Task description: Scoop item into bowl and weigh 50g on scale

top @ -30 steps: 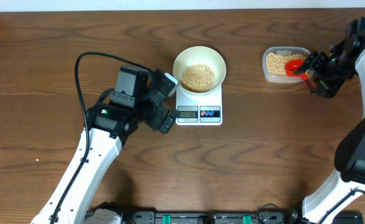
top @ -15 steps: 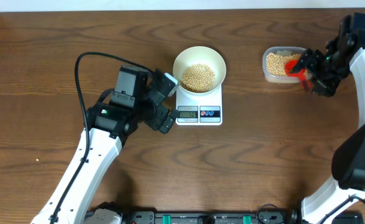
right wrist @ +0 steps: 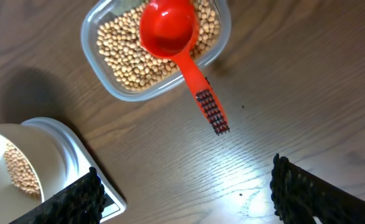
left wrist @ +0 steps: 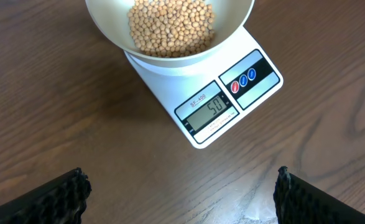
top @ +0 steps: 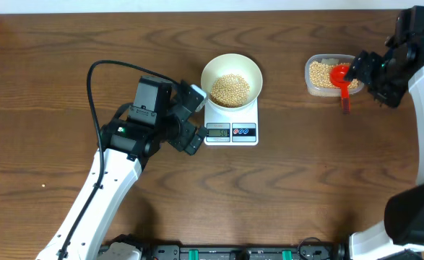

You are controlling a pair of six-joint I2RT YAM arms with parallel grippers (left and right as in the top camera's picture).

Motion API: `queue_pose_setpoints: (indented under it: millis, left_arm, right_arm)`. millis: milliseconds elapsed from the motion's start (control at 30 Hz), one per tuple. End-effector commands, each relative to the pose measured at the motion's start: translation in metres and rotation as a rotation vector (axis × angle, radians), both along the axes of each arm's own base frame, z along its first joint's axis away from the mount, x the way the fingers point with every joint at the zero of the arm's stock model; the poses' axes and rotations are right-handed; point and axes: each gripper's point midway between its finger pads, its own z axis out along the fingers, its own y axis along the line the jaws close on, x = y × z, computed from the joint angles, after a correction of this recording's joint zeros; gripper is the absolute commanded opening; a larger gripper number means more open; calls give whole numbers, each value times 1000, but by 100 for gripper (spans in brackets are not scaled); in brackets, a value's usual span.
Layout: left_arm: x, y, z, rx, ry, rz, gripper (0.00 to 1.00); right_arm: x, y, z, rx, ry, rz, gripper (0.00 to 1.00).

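— Now, where is the white bowl (top: 231, 66) found?
— It is set on the platform of the digital kitchen scale (top: 231, 124), toward the back, so that the display (left wrist: 208, 109) and the three round buttons (left wrist: 235, 86) at the front are left uncovered. A heap of soybeans (left wrist: 170, 25) is held in the bowl, and the number 50 is shown on the display.
— And how is the left gripper (top: 196, 120) seen?
— It is kept just beside the left edge of the scale, apart from it. Its jaws are spread wide and nothing is held between them. In the left wrist view only the wooden table (left wrist: 76, 112) is seen between the two fingertips.
— What is seen on the other side of the scale?
— A clear plastic tub (top: 308, 78) with more soybeans is placed well apart from the scale, to its right in the overhead view. A red scoop (right wrist: 168, 26) is laid in it: the cup rests on the beans, and the handle is stretched out over the rim, with its dark ribbed end above the wood.
— Is the scoop gripped by the right gripper (top: 368, 78)?
— No. The right gripper is found beyond the tub, on the side far from the scale, with its jaws parted and empty. The scoop is not touched by it.
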Motion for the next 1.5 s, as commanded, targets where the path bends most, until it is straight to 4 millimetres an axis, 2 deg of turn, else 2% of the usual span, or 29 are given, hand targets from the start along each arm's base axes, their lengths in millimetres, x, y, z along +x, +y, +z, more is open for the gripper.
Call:
queue_pose_setpoints:
  millis: [0,267,567,900,1467]
  left_arm:
    - [0,-2,0,-3,3,-21,97]
    - [0,-2,0,-3,3,-21,96]
    - [0,-2,0,-3,3,-20,96]
    - [0,-2,0,-3,3,-21,97]
    - [0,-2,0,-3,3,-21,96]
  right_arm:
    - [-5,5,16,-81,-39,37,84]
    - [-20,23,56,-138,-146,80,86]
    - [-49,22,105,-160,-282,69,94]
    - [-64,21,115,-165,-297,65,99]
    - [-66,21,114,-165,-288,66,99]
